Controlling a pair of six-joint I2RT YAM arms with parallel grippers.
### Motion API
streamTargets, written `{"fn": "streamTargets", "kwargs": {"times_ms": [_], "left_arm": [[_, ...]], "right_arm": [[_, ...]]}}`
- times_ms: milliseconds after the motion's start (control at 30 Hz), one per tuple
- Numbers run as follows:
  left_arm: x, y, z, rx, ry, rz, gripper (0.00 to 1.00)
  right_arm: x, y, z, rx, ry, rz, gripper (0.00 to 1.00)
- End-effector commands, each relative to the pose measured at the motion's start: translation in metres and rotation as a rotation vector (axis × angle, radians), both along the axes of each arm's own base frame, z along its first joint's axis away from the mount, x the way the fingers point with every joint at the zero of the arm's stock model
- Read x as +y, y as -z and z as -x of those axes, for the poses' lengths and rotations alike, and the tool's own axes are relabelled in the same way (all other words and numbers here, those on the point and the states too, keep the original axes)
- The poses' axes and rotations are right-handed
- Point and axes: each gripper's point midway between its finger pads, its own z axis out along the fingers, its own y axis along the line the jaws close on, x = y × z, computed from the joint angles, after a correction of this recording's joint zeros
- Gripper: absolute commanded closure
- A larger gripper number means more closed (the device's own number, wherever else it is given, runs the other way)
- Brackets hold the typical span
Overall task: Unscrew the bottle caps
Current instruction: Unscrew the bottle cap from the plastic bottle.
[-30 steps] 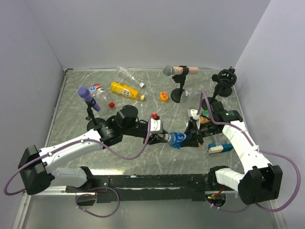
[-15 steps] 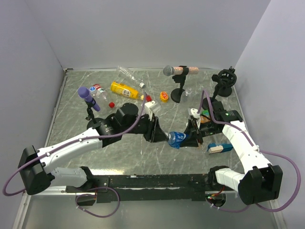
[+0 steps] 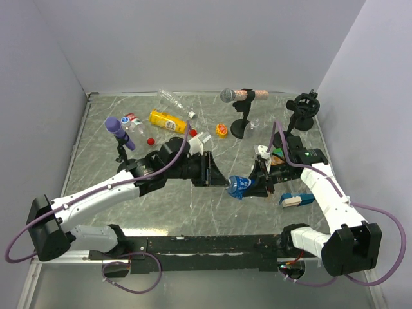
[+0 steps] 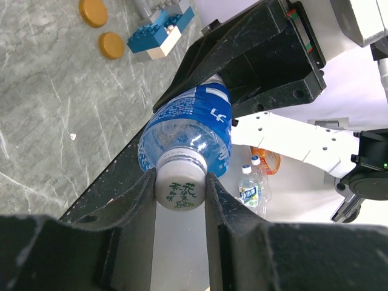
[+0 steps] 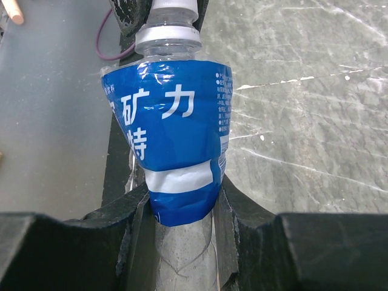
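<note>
Cap-unscrewing is in hand. The blue-label bottle is clamped round its body by the right gripper, well in front of the mic. Its white cap is pinched by the left gripper. Next, the cap is to be twisted off while the bottle is kept fixed.

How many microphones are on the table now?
2: the purple-headed microphone at the left, and the grey-headed microphone at back centre. The arms could hide another.
</note>
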Motion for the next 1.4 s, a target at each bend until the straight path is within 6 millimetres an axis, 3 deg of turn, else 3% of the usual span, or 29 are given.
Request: {"fn": "streamTargets", "kwargs": {"times_ms": [0,133,200,267,333,400,567,933,1100,1200,1367], "left_arm": [[-0.006,-0.043,-0.003,-0.056,0.000,0.131,0.98],[0.000,-0.044,-0.007,-0.094,-0.012,0.127,0.94],[0.001,-0.043,-0.006,-0.106,-0.009,0.131,0.87],[0.002,-0.041,-0.005,-0.106,-0.001,0.141,0.70],[0.004,-0.040,-0.005,-0.116,0.007,0.146,0.45],[0.005,-0.039,-0.003,-0.128,0.023,0.147,0.26],[0.018,-0.044,-0.002,-0.259,0.051,0.137,0.01],[0.068,-0.056,-0.001,-0.697,0.047,0.061,0.03],[0.086,-0.063,0.015,-1.046,0.140,0.101,0.03],[0.093,-0.060,0.019,-1.317,0.198,0.101,0.03],[0.086,-0.049,0.008,-1.468,0.249,0.038,0.03]], "right_arm": [[-0.001,0.002,-0.007,-0.056,0.002,0.009,0.84],[-0.001,0.002,-0.008,-0.049,-0.003,0.007,0.84],[-0.001,0.003,-0.008,-0.051,-0.001,0.009,0.84],[-0.001,0.003,-0.008,-0.053,-0.001,0.010,0.84],[-0.001,0.004,-0.008,-0.045,-0.001,0.011,0.84],[-0.001,0.004,-0.009,-0.045,0.000,0.009,0.84],[-0.001,0.004,-0.008,-0.042,-0.003,0.010,0.84],[-0.001,0.003,-0.008,-0.043,-0.004,0.010,0.84],[-0.001,0.003,-0.008,-0.047,-0.005,0.008,0.84],[-0.001,0.003,-0.007,-0.053,-0.008,0.006,0.84],[-0.001,0.003,-0.006,-0.059,-0.012,0.003,0.84]]}}
